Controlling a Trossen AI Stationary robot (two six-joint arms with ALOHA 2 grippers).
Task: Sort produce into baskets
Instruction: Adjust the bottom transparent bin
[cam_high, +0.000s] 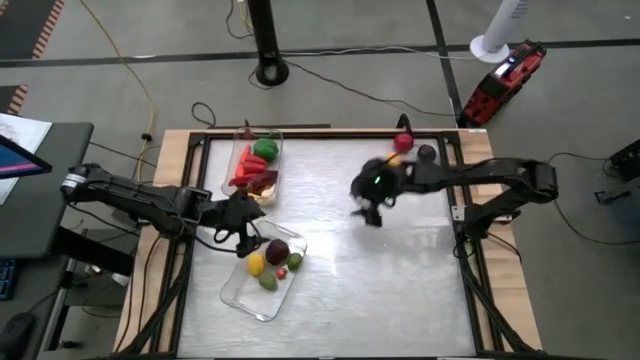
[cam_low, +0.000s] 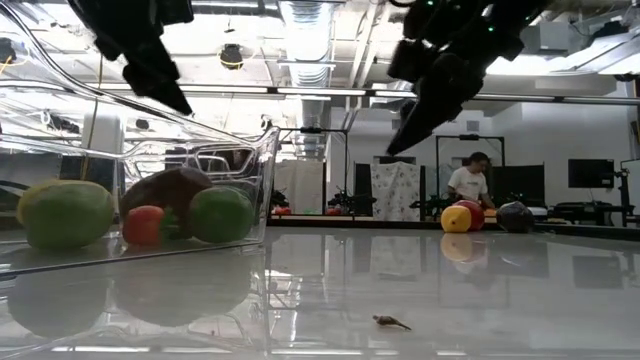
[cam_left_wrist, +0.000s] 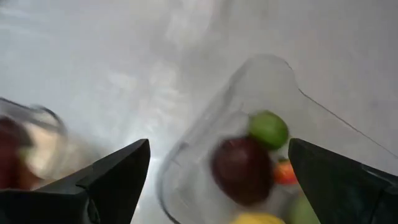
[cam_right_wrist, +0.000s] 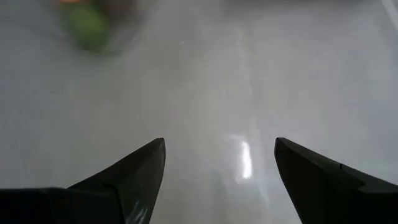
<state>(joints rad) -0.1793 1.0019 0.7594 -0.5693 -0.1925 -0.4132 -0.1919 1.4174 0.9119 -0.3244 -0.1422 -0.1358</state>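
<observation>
Two clear baskets lie on the table's left half. The far one (cam_high: 258, 162) holds red and green peppers. The near one (cam_high: 266, 271) holds a dark purple fruit (cam_high: 277, 251), yellow, red and green pieces. My left gripper (cam_high: 243, 228) is open and empty above the near basket's far end (cam_left_wrist: 249, 93). My right gripper (cam_high: 368, 212) is open and empty above the bare table middle. A yellow piece (cam_high: 394, 160), a red piece (cam_high: 404, 143) and a dark piece (cam_high: 427, 154) lie at the far right edge.
The table frame's black rails (cam_high: 460, 240) run along the edges. A small brown scrap (cam_low: 392, 322) lies on the table near the front. Bare table surface stretches between the baskets and the right rail. A person (cam_low: 467, 182) stands in the room behind.
</observation>
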